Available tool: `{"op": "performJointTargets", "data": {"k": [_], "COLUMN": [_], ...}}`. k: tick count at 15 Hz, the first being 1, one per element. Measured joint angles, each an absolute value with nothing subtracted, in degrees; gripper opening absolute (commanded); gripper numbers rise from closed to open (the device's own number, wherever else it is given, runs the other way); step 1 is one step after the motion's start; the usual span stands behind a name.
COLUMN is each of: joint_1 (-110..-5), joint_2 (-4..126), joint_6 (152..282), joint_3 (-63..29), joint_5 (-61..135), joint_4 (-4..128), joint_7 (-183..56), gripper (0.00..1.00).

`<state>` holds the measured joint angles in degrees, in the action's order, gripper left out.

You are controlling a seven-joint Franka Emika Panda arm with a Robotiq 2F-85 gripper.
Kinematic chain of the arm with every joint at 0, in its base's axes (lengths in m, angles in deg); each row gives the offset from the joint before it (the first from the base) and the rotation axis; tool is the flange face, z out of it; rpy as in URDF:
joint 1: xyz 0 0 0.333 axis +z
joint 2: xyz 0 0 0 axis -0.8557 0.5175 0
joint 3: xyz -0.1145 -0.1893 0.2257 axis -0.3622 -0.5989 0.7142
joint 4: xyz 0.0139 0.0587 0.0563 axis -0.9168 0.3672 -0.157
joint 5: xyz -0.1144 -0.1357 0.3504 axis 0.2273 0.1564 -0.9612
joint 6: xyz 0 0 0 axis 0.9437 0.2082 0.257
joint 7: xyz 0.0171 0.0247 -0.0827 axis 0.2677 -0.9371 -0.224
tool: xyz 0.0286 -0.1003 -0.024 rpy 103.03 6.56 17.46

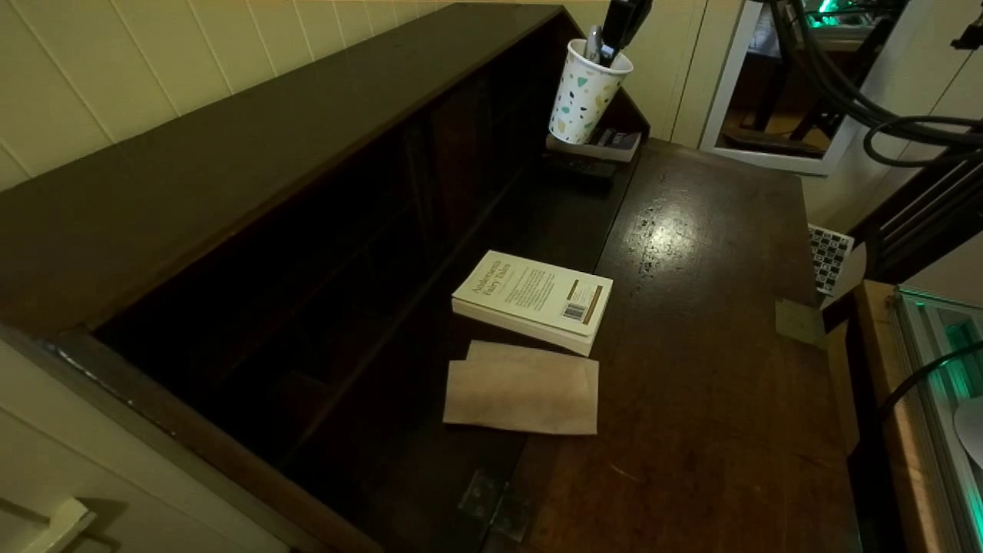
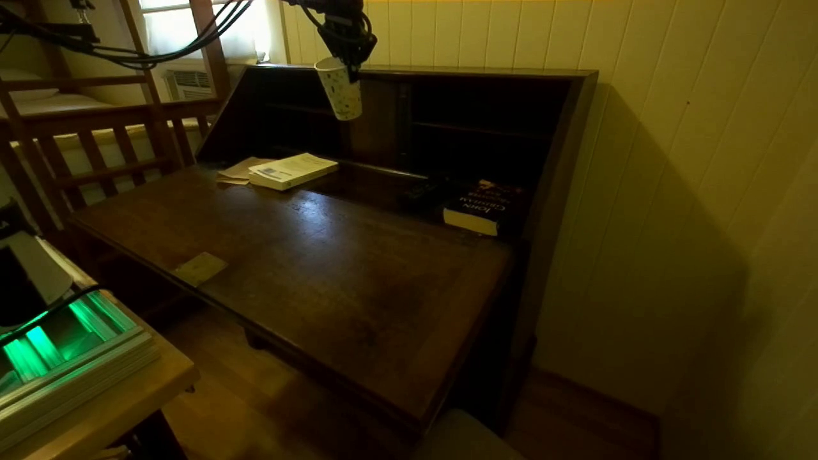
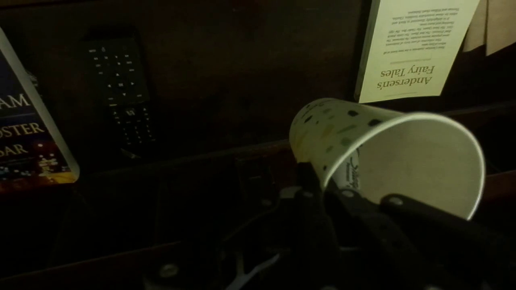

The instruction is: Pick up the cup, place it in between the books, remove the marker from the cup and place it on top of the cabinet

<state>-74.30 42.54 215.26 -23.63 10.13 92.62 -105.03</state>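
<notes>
End effector (image 3: 320, 181) pinches one wall of the tilted cup (image 1: 584, 98); off-centre hold may let it twist, spilling the marker (image 3: 350, 172).

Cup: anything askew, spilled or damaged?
Askew, yes: in both exterior views the cup hangs tilted, its wall pinched at one side by the tool. Odd, since it carries the marker inside and would normally ride upright. No spill or clear damage shows.
</notes>
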Motion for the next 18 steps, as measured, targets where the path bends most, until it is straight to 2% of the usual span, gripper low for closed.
{"op": "performJointTargets", "data": {"k": [18], "joint_1": [-74.4], "joint_2": [55.9], "joint_6": [214.6], "joint_3": [-23.9], "joint_5": [17.5], "joint_4": [92.9], "joint_7": [-96.9], "gripper": [0.01]}}
